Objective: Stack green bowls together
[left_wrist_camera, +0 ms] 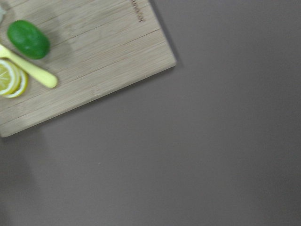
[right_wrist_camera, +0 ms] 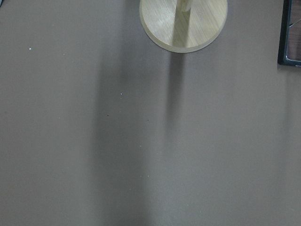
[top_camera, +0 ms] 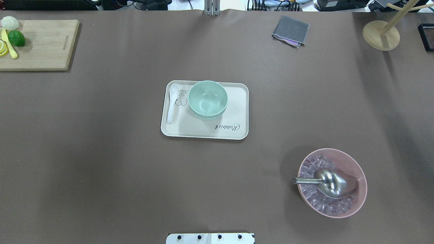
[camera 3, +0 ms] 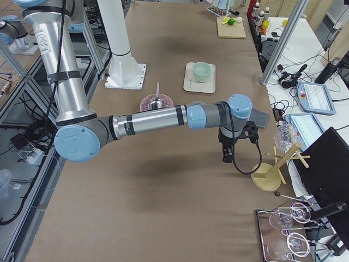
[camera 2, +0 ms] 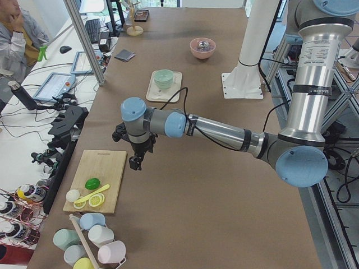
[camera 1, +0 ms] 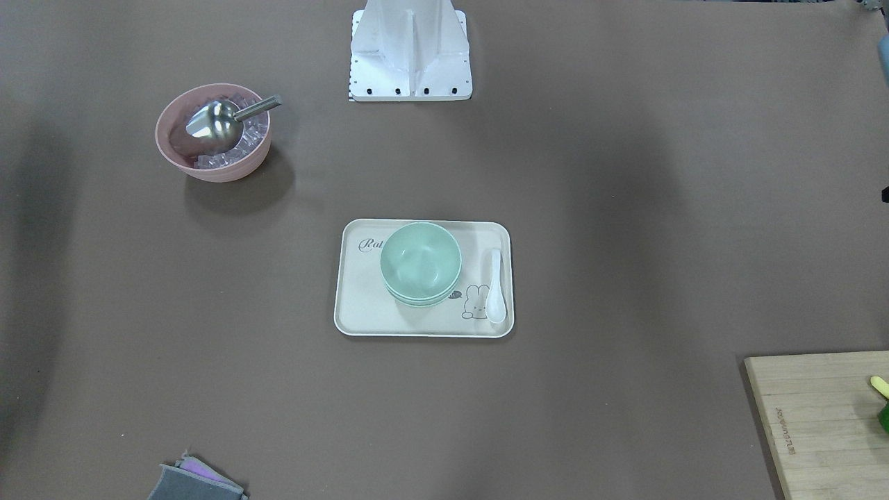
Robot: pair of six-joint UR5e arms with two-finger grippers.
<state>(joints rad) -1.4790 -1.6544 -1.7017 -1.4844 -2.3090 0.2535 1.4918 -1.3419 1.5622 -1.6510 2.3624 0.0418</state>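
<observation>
The green bowls (camera 1: 421,262) sit nested in one stack on a cream tray (camera 1: 361,309) at the table's middle, next to a white spoon (camera 1: 495,292). The stack also shows in the overhead view (top_camera: 207,99) and small in both side views (camera 2: 164,78) (camera 3: 202,71). My left gripper (camera 2: 136,163) hangs above the table near the cutting board, far from the tray. My right gripper (camera 3: 227,158) hangs near the wooden stand, also far from the tray. Both show only in the side views, so I cannot tell if they are open or shut. Neither holds anything that I can see.
A pink bowl (top_camera: 362,198) with ice and a metal scoop (top_camera: 334,183) stands on the robot's right. A cutting board (top_camera: 40,47) with a lime (left_wrist_camera: 28,39) and lemon slices lies far left. A grey cloth (top_camera: 290,30) and a wooden stand (top_camera: 380,35) are far right.
</observation>
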